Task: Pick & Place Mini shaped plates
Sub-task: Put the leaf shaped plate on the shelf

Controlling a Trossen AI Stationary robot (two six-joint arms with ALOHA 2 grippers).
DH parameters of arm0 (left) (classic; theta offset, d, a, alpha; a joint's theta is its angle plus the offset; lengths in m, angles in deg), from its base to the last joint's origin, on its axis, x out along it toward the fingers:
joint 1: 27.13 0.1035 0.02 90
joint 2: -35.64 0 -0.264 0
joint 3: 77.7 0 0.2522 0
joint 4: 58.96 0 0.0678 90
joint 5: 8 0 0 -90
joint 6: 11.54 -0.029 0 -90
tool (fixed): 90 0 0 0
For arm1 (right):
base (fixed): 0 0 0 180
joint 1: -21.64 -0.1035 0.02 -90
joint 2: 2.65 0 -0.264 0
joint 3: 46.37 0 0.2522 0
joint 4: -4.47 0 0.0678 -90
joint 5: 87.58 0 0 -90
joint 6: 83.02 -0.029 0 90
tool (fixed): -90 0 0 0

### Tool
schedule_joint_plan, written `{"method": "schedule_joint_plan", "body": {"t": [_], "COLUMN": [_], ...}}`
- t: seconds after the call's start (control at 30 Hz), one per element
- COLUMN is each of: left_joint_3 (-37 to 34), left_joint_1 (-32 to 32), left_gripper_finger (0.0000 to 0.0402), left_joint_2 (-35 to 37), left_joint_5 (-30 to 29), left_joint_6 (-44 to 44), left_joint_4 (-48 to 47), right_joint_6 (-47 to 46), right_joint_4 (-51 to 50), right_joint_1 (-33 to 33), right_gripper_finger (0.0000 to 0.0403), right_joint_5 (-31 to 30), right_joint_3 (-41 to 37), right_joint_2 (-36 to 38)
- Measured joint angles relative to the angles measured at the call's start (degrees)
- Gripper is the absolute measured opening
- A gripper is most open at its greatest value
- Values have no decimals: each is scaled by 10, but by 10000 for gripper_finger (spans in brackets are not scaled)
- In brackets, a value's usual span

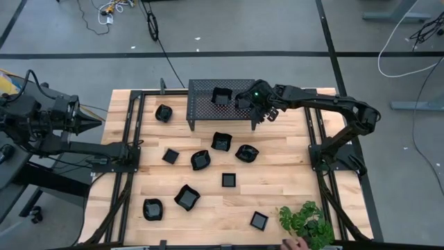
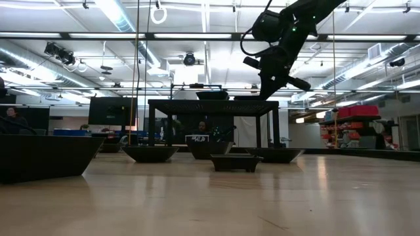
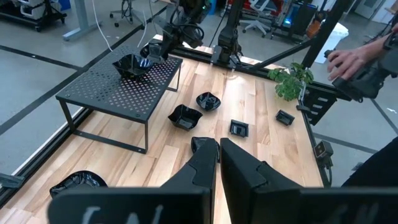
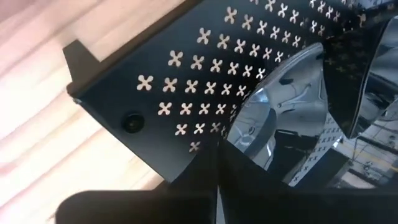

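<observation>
My right gripper (image 1: 251, 104) is over the right end of the black perforated stand (image 1: 205, 111) and is shut on a glossy black mini plate (image 4: 292, 124). Another plate (image 1: 221, 96) rests on the stand's top. Several more plates lie bottom-down on the wooden table, such as the ones nearest the stand (image 1: 221, 141), at the far left (image 1: 164, 112) and near the front (image 1: 259, 221). My left gripper (image 1: 94, 123) waits shut and empty beyond the table's left edge. My right gripper holds the plate by its rim (image 4: 249, 146), coming at it slanting down from the table's right side. The fingers themselves hide the exact place of contact. The plate sits at or just above the stand's top (image 4: 186, 93); I cannot tell whether it rests there.
A small green plant (image 1: 306, 222) stands at the table's near right corner, with a person's hand (image 1: 295, 244) beside it. Dark frame rails run along the table's left (image 1: 128, 160) and right (image 1: 320, 160) sides. Bare wood lies between the scattered plates.
</observation>
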Motion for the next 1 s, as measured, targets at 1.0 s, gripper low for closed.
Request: {"method": "schedule_joint_plan", "body": {"t": [1.0], "left_joint_3": [0], "left_joint_1": [0], "left_gripper_finger": [25], "left_joint_2": [0], "left_joint_5": [0], "left_joint_6": [0], "left_joint_4": [0], "right_joint_6": [18], "right_joint_4": [9], "right_joint_1": [29], "right_gripper_finger": [2], "right_joint_5": [8], "right_joint_3": [0], "right_joint_2": [2]}}
